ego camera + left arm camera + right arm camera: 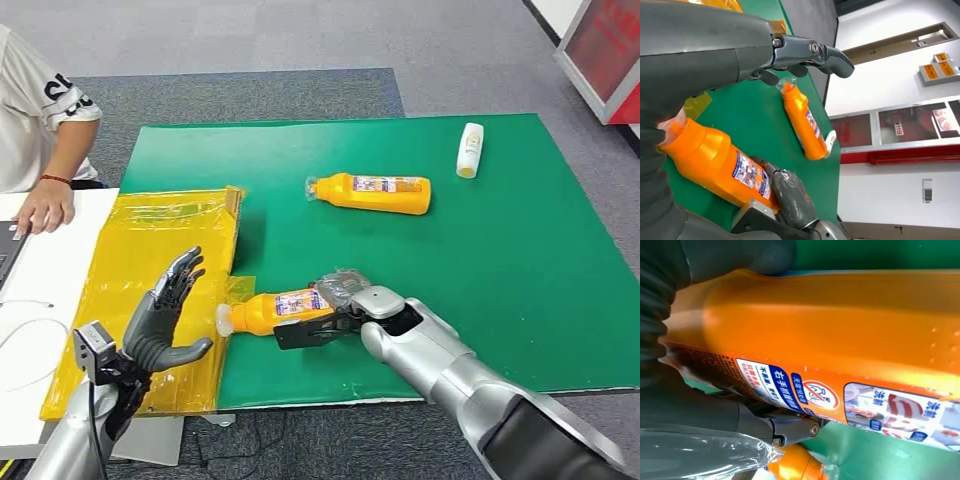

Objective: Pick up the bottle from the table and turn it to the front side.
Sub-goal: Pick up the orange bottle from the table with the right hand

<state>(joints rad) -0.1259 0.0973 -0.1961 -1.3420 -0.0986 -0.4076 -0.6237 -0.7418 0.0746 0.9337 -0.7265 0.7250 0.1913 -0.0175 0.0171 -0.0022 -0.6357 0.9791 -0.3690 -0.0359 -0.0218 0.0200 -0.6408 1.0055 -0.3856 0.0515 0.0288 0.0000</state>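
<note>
Bright, even indoor light with soft shadows; the right wrist view's close orange bottle [821,325] looks slightly blurred, perhaps defocused.

Orange labelled bottle [283,309] lies sideways on green mat [483,260], cap leftward.

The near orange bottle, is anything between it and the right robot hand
Nothing visible. The right robot hand already grips the near orange bottle around its body on the green mat. The second orange bottle lies farther back, apart.

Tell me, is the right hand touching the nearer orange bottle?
Touching. In the head view the right hand wraps the orange bottle; the right wrist view shows fingers pressed on it.
</note>
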